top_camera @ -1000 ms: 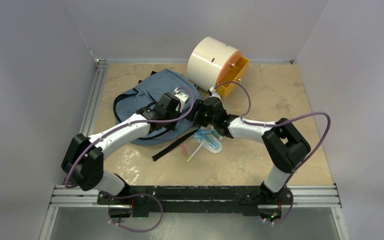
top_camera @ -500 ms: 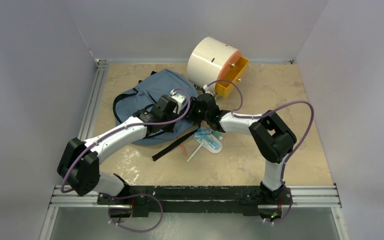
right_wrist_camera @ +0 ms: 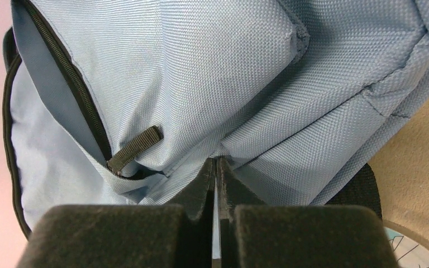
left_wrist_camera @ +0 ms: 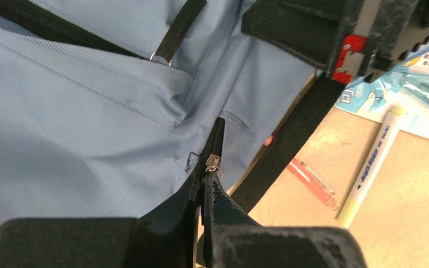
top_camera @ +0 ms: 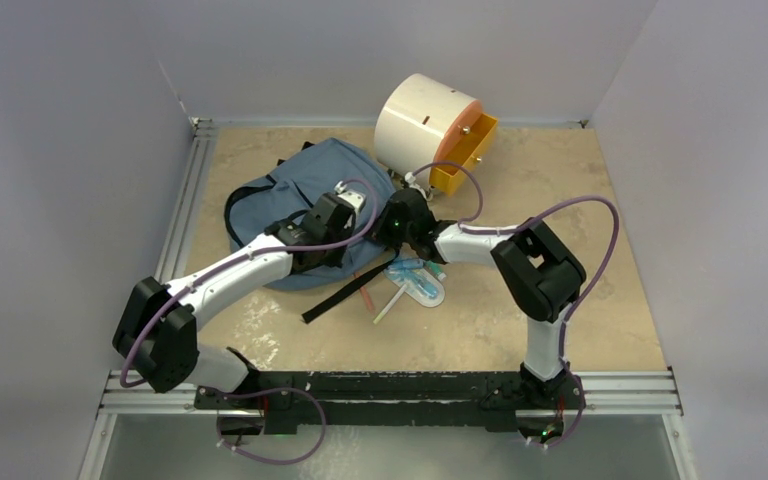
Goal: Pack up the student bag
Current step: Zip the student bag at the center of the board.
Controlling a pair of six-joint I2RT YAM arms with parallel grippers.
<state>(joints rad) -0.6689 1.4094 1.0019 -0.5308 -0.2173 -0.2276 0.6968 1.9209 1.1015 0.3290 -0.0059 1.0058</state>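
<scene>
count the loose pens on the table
2: a slim red plastic pen beside the black webbing strap, a pale yellow marker pen right of it. More may hide under the slate-blue fabric backpack.

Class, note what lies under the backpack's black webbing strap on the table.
A thin red plastic pen crosses beneath the black webbing strap, showing on both sides. Its covered middle cannot be seen.

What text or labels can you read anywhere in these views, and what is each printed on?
Nothing reads cleanly.
Yellow pen: blue lettering along the barrel, too blurred to read.
Blue-and-white package: printed characters and a small square sign, too small and blurred to read.
Student bag: no text in view.
Cream cabinet: no text in view.
</scene>
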